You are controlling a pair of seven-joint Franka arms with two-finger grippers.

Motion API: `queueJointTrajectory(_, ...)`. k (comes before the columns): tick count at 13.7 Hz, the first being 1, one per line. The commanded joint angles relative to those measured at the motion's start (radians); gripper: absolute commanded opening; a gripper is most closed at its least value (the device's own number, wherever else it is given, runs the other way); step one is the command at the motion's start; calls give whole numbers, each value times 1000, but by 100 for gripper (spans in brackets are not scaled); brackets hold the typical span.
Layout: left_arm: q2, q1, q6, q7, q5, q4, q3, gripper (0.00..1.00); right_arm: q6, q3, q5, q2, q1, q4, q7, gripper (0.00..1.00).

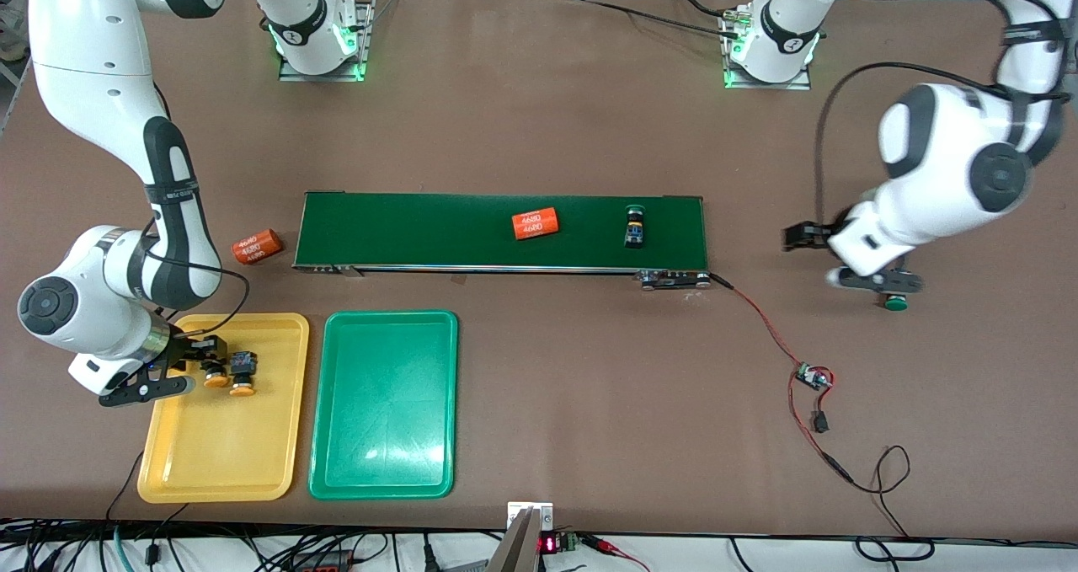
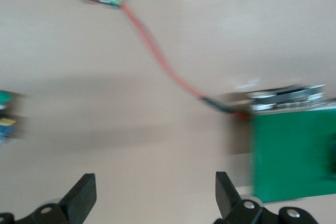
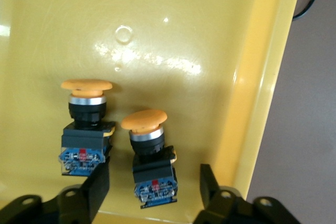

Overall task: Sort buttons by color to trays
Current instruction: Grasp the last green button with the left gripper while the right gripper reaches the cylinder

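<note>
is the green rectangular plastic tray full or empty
Empty: the green rectangular plastic tray shows only bare glossy floor in the front view.

L wrist: green-cap button (image 2: 4, 116) cut off, blurred | conveyor belt (image 2: 291, 153) smeared (motion)

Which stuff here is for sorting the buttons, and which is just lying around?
For the job:
yellow buttons
green buttons
yellow tray
green tray
conveyor belt
circuit board

Just lying about:
orange cylinders

Glossy, seemingly plastic yellow tray (image 3: 252, 103)
</note>
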Motion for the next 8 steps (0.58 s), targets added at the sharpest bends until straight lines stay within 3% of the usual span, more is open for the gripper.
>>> queueJointTrajectory(1,7,14,28,85,171,-7,35,100,-66,10,20,-42,-8,8,-23,100)
queueJointTrajectory(3,56,27,97,80,303,-7,61,100,-155,10,37,-105,-2,7,-18,100)
queueJointTrajectory(5,122,73,149,89,316,1,78,100,-233,11,105,-180,10,7,-17,100)
queueJointTrajectory(8,207,108,259,169,316,0,96,100,-323,11,130,-256,28,8,31,100)
